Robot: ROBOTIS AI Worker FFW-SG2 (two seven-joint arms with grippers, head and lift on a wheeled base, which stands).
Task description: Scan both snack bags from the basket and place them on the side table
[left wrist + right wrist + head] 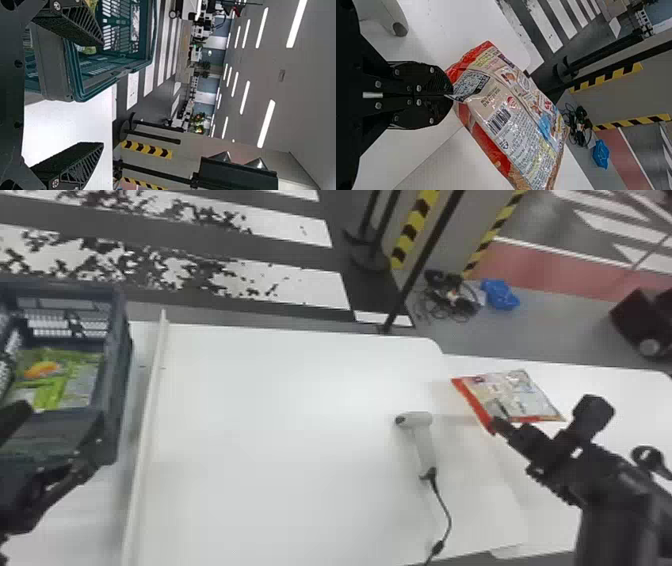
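At the right of the head view, my right gripper (500,427) holds the near left edge of a red and white snack bag (520,395) over the side table (620,390). In the right wrist view the right gripper (451,95) is closed on the edge of that snack bag (510,122), its barcode showing. A green snack bag (65,377) lies inside the basket (117,390) at the far left. My left gripper (25,415) is by the basket's near side; in the left wrist view the left gripper (102,93) has its fingers wide apart, nothing between them.
A scanner (422,437) with a black cable lies on the white table (280,440), left of the right gripper. A raised white strip (150,400) runs between basket and table. Black posts (425,255) stand beyond the far edge.
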